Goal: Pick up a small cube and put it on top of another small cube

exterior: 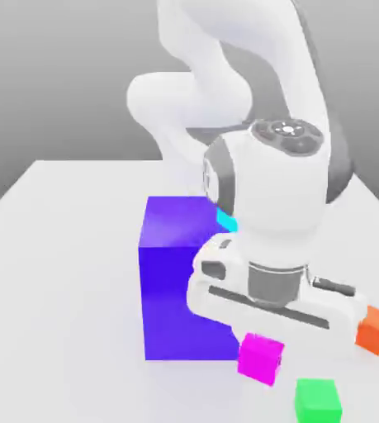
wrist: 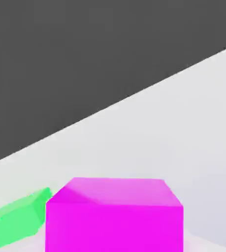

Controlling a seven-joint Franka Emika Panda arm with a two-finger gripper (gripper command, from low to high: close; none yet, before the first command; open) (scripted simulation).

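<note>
The small cube (exterior: 260, 357) is bright magenta and sits directly under my hand, beside the front right corner of the big blue-purple block (exterior: 174, 281). My gripper (exterior: 262, 337) points down at it and is shut on it. In the hand view the small cube (wrist: 114, 216) is very close, with the white table behind it. Whether it rests on the table or hangs just above it I cannot tell. A green cube (exterior: 318, 400) lies just in front of it, towards the exterior view's right.
An orange cube (exterior: 376, 329) lies at the exterior view's right, beside the hand. A cyan cube (exterior: 226, 220) sits on top of the big block, mostly hidden by the arm. The green cube (wrist: 16, 216) lies next to the magenta one. The white table (exterior: 60, 289) extends to the left.
</note>
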